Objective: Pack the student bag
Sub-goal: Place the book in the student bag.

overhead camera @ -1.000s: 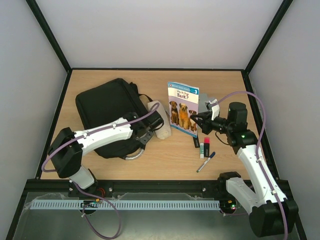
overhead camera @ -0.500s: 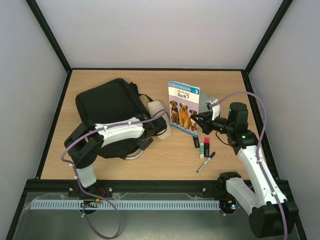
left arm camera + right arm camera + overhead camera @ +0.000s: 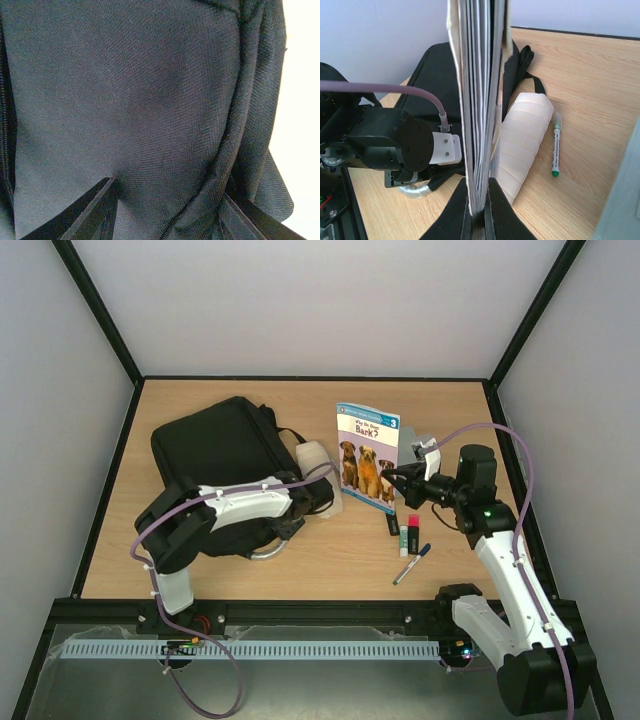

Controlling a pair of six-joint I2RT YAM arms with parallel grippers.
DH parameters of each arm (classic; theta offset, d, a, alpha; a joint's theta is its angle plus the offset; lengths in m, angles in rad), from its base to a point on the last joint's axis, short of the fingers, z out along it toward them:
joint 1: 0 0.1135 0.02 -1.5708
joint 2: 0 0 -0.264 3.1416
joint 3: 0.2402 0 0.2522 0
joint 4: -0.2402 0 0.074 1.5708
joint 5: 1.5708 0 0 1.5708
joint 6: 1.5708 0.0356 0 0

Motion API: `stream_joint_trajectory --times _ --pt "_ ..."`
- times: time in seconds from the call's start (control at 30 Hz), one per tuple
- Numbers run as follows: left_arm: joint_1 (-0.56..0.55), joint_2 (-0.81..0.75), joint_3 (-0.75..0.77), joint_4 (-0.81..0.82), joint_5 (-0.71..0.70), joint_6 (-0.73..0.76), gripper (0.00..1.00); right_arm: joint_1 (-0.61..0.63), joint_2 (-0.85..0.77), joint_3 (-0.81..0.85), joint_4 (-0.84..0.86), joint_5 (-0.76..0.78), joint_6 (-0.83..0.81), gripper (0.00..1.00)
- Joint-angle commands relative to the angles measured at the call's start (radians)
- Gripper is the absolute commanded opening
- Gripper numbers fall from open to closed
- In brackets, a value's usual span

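Note:
The student bag lies flat at the table's left, black, with its grey loop handle at the near edge. My left gripper sits at the bag's right edge. In the left wrist view black bag fabric fills the frame and a fold of it is bunched between the fingers, but the gripper is open. My right gripper is shut on a dog picture book and holds it upright. From the right wrist the book is seen edge-on above the gripper.
A cream padded pencil case lies between bag and book, touching the bag's right side. A green-capped marker lies beside it. Markers and a blue pen lie below the book. A grey box is behind my right gripper.
The left arm's elbow swung right and its gripper shifted slightly front-right along the bag's edge. The pencil case stayed put. The right arm and book stayed put.

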Motion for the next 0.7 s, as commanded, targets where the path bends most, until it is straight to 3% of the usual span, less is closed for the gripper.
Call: stream_joint_trajectory --times 0.0,0.13,0.3,0.47,0.67 --pt "0.021 -0.043 -0.031 0.062 0.004 0.002 0.46 -0.004 -0.001 -0.009 0.019 -0.035 -0.004 0.01" --pt "0.074 -0.054 -0.053 0.111 0.000 0.008 0.23 -0.004 0.001 -0.011 0.018 -0.034 -0.005 0.01" --pt "0.082 -0.083 -0.054 0.115 -0.024 0.000 0.09 -0.003 0.008 -0.015 0.020 -0.036 -0.005 0.01" --pt "0.070 -0.168 -0.008 0.063 -0.044 -0.015 0.04 -0.004 0.024 -0.009 0.015 -0.053 0.022 0.01" --pt "0.039 -0.276 0.063 0.005 -0.057 -0.016 0.02 -0.003 0.088 0.125 -0.147 -0.105 0.013 0.01"
